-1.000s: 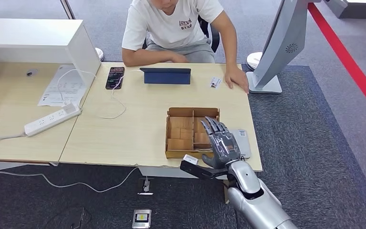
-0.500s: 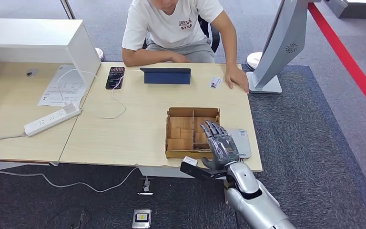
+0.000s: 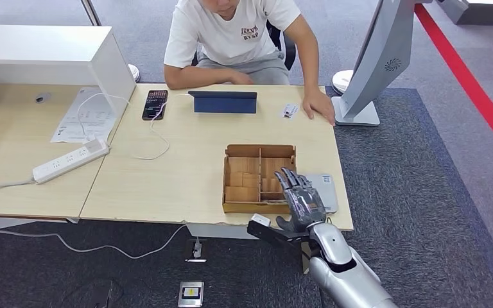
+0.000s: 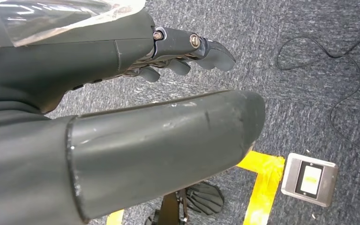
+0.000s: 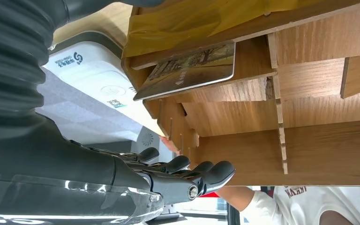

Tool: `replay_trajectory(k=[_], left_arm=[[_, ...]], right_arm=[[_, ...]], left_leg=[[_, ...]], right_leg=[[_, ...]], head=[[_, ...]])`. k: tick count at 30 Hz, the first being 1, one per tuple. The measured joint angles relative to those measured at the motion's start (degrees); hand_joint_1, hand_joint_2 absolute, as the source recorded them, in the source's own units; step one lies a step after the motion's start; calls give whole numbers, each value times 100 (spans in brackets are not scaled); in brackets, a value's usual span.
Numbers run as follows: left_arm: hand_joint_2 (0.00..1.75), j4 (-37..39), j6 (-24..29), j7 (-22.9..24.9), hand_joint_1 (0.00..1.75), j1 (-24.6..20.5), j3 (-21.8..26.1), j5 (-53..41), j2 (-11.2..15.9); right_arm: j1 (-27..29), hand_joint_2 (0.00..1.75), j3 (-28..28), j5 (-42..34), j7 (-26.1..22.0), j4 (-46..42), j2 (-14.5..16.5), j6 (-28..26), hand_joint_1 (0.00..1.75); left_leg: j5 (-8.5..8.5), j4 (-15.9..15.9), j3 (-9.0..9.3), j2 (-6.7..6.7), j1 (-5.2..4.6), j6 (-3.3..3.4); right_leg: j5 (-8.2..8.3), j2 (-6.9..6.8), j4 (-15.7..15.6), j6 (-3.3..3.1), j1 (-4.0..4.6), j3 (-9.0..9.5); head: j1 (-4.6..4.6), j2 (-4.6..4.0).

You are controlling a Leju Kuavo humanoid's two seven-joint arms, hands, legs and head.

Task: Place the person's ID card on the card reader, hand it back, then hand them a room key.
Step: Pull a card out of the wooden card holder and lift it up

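The ID card (image 3: 289, 111) lies on the far side of the table (image 3: 167, 179), just beside the seated person's hand (image 3: 320, 106). A white card reader (image 3: 325, 191) (image 5: 91, 77) sits at the near right corner, next to a wooden compartment box (image 3: 259, 178). A picture-printed room key card (image 5: 187, 70) leans in one of the box's compartments (image 5: 262, 108). My right hand (image 3: 300, 197) hovers over the box's right edge and the reader, fingers (image 5: 201, 171) straight and apart, holding nothing. My left hand (image 4: 183, 51) hangs over the carpet with loosely bent fingers, empty.
A blue tablet (image 3: 223, 101) stands in front of the person, with a phone (image 3: 155, 104), its cable, papers and a power strip (image 3: 70, 160) to the left. A white cabinet (image 3: 51, 58) is at far left and a grey kiosk stand (image 3: 372, 77) at the table's right.
My right hand has drawn back a little toward the table's near edge, shifting slightly right over the reader. The ID card and the person have not moved.
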Motion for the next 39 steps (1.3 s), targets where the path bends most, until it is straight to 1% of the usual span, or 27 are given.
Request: replay_trajectory(k=[6, 7, 8, 10, 11, 12, 24, 39], left_arm=[[0, 0, 3, 1, 0, 0, 0, 3, 1], [0, 0, 2, 1, 0, 0, 0, 4, 1], [0, 0, 2, 1, 0, 0, 0, 5, 1], [0, -1, 1, 1, 0, 0, 0, 5, 1], [0, -1, 1, 1, 0, 0, 0, 5, 1], [0, -1, 1, 1, 0, 1, 0, 5, 1], [0, 0, -2, -3, 0, 11, 1, 29, 1], [0, 0, 3, -87, 0, 28, 2, 15, -1]], right_arm=[[8, 175, 0, -20, -20, -2, -7, 5, 0], [8, 175, 0, -20, -27, -2, -7, 7, 4], [8, 175, 0, -20, -37, -2, -6, 8, 38], [7, 175, 0, -19, -53, -2, -5, 12, 124], [7, 175, 0, -18, -58, -2, -4, 15, 164], [7, 175, 1, -19, -64, -2, -4, 20, 173], [-23, 175, 7, -55, -187, 0, 37, 197, 175], [-51, 175, 11, -136, -195, 1, 53, 183, 175]], left_leg=[[0, 0, -1, 0, 0, 0], [0, 0, -1, 0, 0, 0], [0, 0, -1, 0, 0, 0], [0, 0, -1, 0, 0, 0], [0, 0, -1, 0, 0, 0], [0, 0, -1, 0, 0, 0], [0, 0, -1, -1, 0, 0], [0, 0, -1, 0, 0, 0]], right_leg=[[0, 0, 0, 0, 0, 0], [0, 0, 0, 0, 0, 0], [0, 0, 0, 0, 0, 0], [0, 0, 0, 0, 0, 1], [0, 0, 0, 0, 0, 1], [0, 0, 0, 0, 0, 1], [0, 0, 0, 0, 0, 2], [0, 0, 0, 0, 0, 0]], head=[[0, 0], [0, 0], [0, 0], [0, 0], [0, 0], [0, 0], [0, 0], [0, 0]])
